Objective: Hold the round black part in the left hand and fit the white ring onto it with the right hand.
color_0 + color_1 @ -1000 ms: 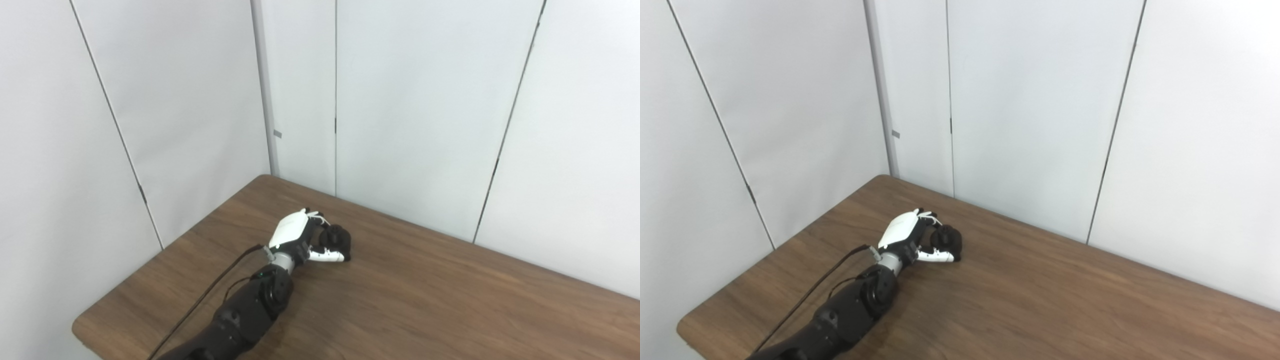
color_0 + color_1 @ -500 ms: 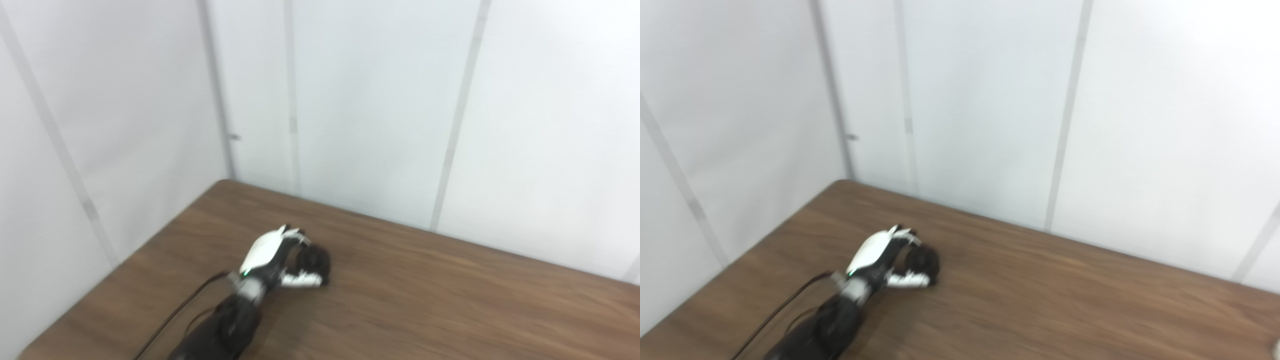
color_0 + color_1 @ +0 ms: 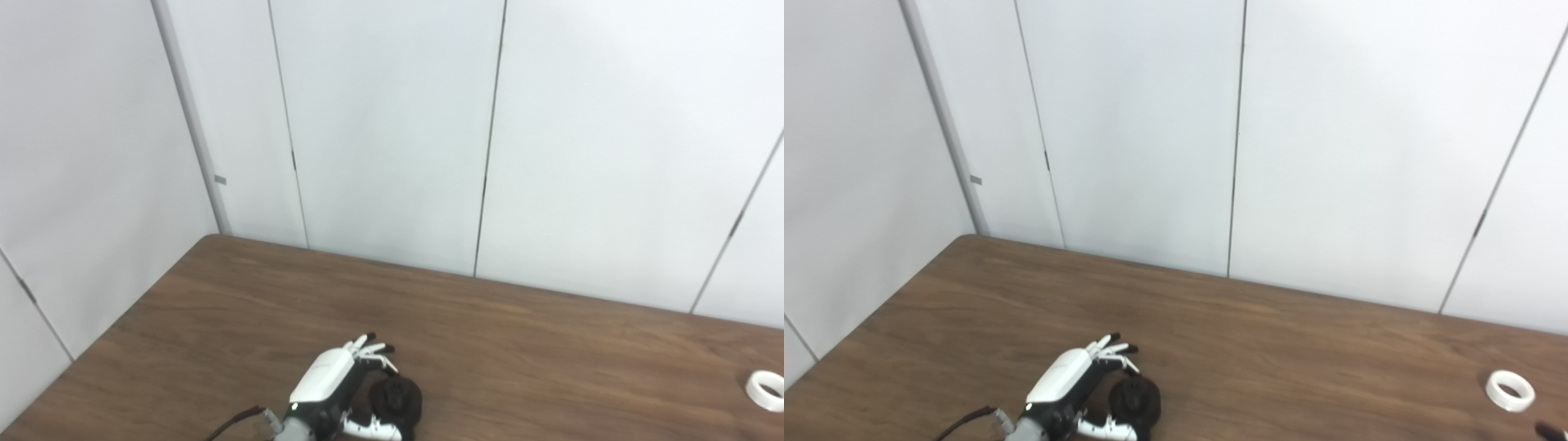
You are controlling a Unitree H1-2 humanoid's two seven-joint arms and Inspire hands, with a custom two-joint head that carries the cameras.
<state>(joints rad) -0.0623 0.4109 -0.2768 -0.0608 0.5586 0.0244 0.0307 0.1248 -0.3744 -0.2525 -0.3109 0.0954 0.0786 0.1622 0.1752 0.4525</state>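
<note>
The round black part (image 3: 397, 399) at bottom centre is loosely cupped by the left robot hand (image 3: 343, 386), fingers spread, while the white ring (image 3: 1510, 390) is left untouched at far right, so fitting isn't started.

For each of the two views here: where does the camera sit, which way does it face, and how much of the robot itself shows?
Left eye view: on the head, looking down over the wooden table toward white wall panels; only the left hand shows, by the round black part.
Right eye view: beside it, slightly rightward, facing the same way; a dark tip shows at the bottom right corner, unidentifiable.
Shared: table, hand, black part, and white ring lying far right.
</note>
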